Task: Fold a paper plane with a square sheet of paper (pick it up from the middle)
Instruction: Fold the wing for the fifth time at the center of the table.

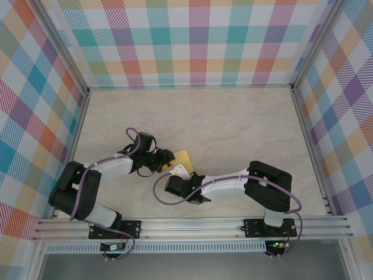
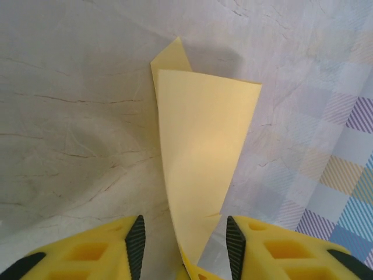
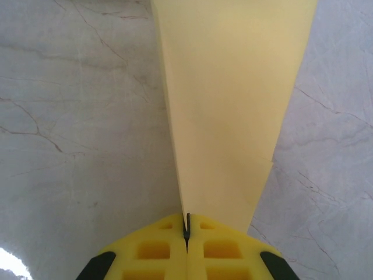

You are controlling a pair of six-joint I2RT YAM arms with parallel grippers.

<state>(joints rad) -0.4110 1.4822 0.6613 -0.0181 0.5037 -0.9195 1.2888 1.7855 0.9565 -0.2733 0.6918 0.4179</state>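
Two grippers meet over the near middle of the table [image 1: 233,128], where the half-folded paper plane [image 3: 233,87] is held up off the table. The right gripper [image 3: 187,224] is pinched tight on its narrow end, likely to steady the creases. The left gripper [image 2: 185,233] has its jaws apart astride the tip, gripping nothing, probably ready to regrip.

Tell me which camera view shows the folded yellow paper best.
Left wrist: the folded paper shows most of its outline, tapering into the open left claw. Right wrist crops its top, showing the end pinched in the shut right claw. Top external gives a small yellow patch between the arms.
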